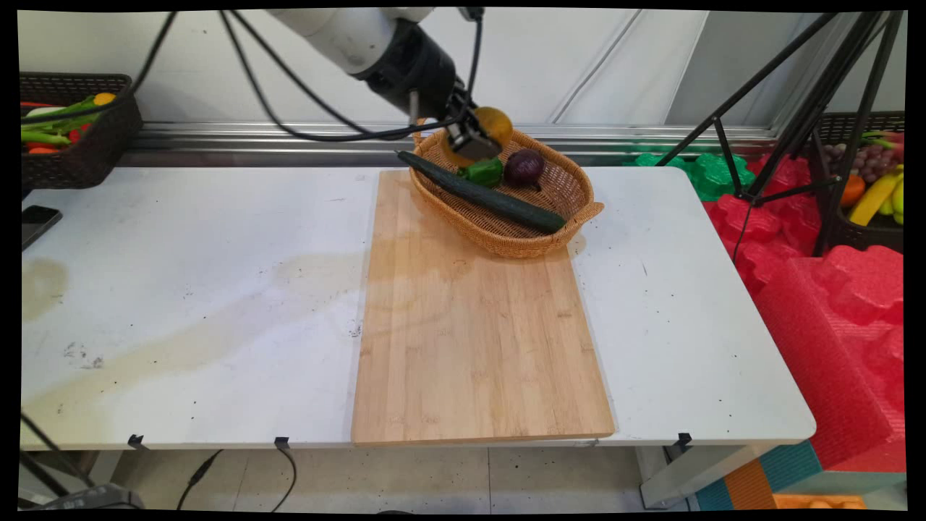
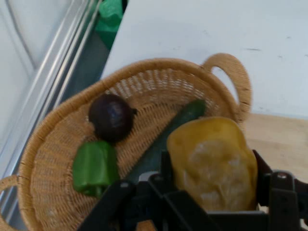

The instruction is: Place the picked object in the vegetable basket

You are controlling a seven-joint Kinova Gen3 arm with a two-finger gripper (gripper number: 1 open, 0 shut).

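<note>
A black end effector (image 1: pixel 479 139) hangs above the far end of a wicker basket (image 1: pixel 571 195), its fingers clamped on a yellow bell pepper (image 1: pixel 496 123). In the hand view the yellow pepper (image 2: pixel 214 163) fills the space between the fingers, held clear of the basket's floor.

Just below the end effector lie a green bell pepper (image 1: pixel 483 171), a dark purple onion (image 1: pixel 524 166) beside it, and a long cucumber (image 1: pixel 481 194) that runs slantwise across the basket with one tip over the rim. The basket stands on the far end of a wooden cutting board (image 1: pixel 477 340), which lies on the white table (image 1: pixel 181 289).

Well off to either side of the end effector, dark baskets of vegetables (image 1: pixel 69 126) and fruit (image 1: pixel 875 188) stand beyond the table, and a phone (image 1: pixel 36 221) lies at the table's edge.

No brand, label or writing can be read on anything in view.
</note>
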